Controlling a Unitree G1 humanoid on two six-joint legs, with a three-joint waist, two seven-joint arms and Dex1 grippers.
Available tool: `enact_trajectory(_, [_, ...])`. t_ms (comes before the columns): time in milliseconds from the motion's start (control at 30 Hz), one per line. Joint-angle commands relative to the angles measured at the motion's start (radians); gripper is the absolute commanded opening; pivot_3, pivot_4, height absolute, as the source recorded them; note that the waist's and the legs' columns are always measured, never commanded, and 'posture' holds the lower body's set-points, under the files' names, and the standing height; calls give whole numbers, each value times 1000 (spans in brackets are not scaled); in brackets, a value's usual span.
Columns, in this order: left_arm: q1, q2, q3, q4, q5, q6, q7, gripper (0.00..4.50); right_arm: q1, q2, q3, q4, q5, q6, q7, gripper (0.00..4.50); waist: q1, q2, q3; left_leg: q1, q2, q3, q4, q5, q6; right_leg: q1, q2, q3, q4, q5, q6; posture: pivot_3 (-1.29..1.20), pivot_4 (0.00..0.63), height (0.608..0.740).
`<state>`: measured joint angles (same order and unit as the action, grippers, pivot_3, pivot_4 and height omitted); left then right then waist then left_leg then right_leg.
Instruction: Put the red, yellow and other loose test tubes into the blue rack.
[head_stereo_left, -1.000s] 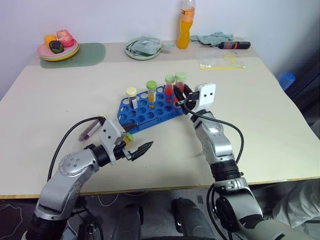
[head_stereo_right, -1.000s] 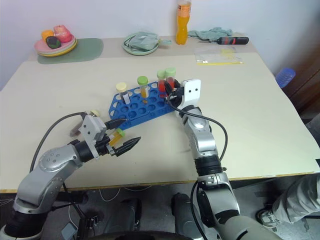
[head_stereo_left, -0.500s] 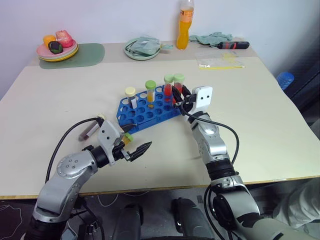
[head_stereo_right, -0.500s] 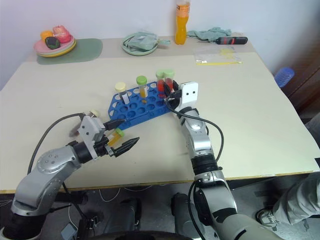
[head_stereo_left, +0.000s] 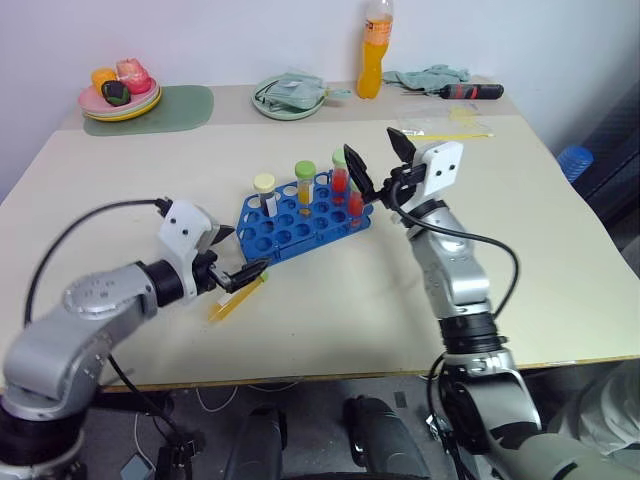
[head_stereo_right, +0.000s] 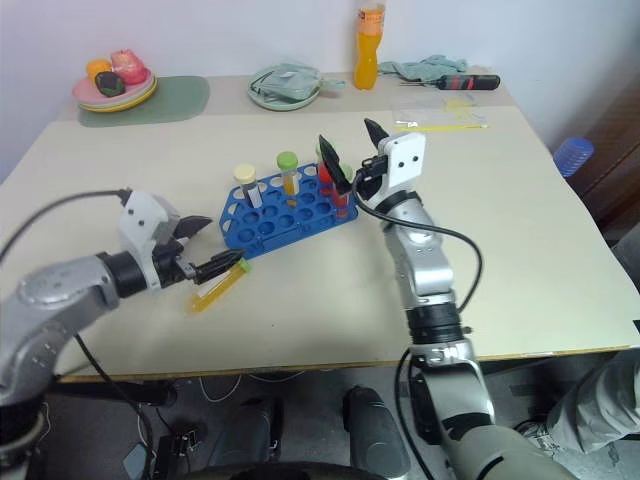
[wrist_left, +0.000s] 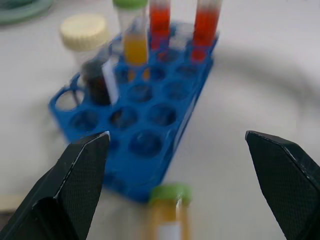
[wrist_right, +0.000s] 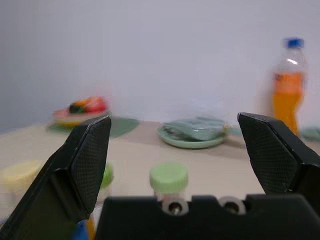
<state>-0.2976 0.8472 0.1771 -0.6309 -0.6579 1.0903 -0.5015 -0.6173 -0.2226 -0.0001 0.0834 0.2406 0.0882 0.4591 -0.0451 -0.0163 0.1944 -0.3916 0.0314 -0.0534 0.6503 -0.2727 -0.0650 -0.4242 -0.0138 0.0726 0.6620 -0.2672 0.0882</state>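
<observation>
Blue rack (head_stereo_left: 303, 217) sits mid worktop (head_stereo_left: 540, 240), w/ four capped tubes standing in it: cream-cap, yellow, two red. Right pincer (head_stereo_left: 379, 161) hangs just above the rack's red-tube end, fingers wide apart, empty. Left pincer (head_stereo_left: 236, 256) also apart, over a yellow tube (head_stereo_left: 236, 297) lying flat nr the rack's front edge.

No lettering, brand, number or sign can be read anywhere. White labels on the tube (wrist_left: 97, 75) in the rack (wrist_left: 150, 130) and on the loose tube (wrist_left: 169, 220) are too blurred to make out, as is the band on the orange bottle (wrist_right: 287, 85).
</observation>
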Motion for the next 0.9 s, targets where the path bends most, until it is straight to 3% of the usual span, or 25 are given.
enact_trajectory(33, [-151,162,-111,14,-99,368,-63,4500,48,-128,66,-173,62,81,224,4447,-1,0,0,0,0,0,-1,0,0,0,0,0,-1,0,0,0,150,740])
enact_trajectory(200, [-365,196,-266,102,-134,513,-108,4500,113,-295,135,-333,137,178,449,4447,-3,-1,1,0,0,0,-1,0,0,1,1,0,-1,-1,0,0,150,740])
enact_trajectory(433, [-534,195,-566,222,-27,507,-107,4500,133,-344,175,-407,163,250,537,4447,-2,-1,1,0,0,-1,0,0,0,0,2,0,0,-1,-1,0,150,740])
enact_trajectory(900, [-583,102,-685,295,29,524,-120,4500,204,-350,203,-480,133,269,515,4447,1,-2,1,-1,0,-1,2,0,0,0,2,0,1,-1,-1,0,150,740])
